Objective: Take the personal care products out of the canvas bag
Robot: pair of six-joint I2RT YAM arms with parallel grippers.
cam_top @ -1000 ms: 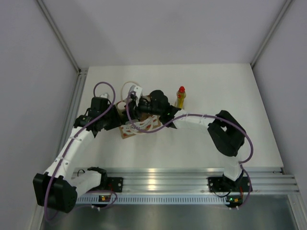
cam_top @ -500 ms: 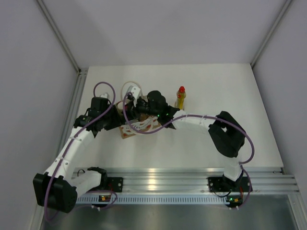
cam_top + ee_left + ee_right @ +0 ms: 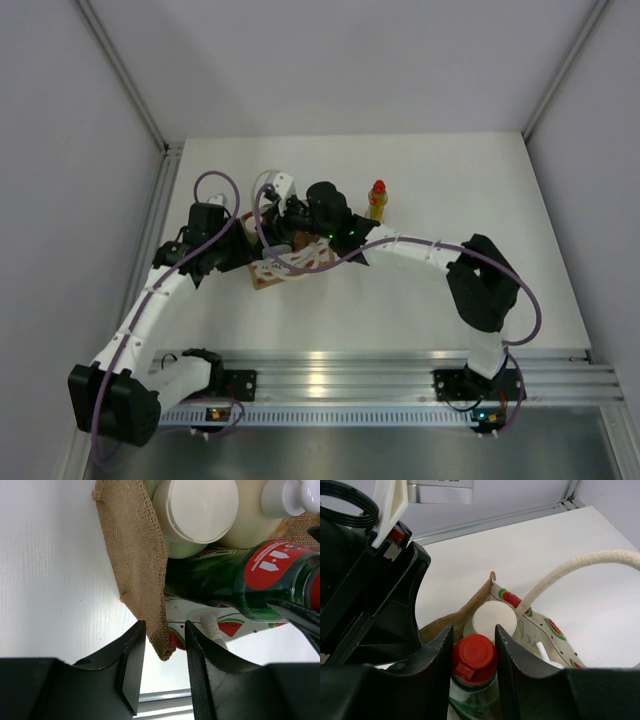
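While your left claw (image 3: 165, 666) sits narrow on the side wall of the canvas bag (image 3: 134, 555), your right claw (image 3: 474, 641) is clamped on the red cap of the flat dark green bottle (image 3: 220, 587), which lies tilted in the bag's mouth. I judge this the second extraction: the yellow bottle (image 3: 378, 203) stands out on the table (image 3: 50, 580) (just beyond the bag). Next, draw the bottle up slowly. Mind the rope handle (image 3: 570, 575) arcing beside your claw, and the white-capped cylinder (image 3: 195, 510) and pump bottle (image 3: 252, 522) packed against the green one.
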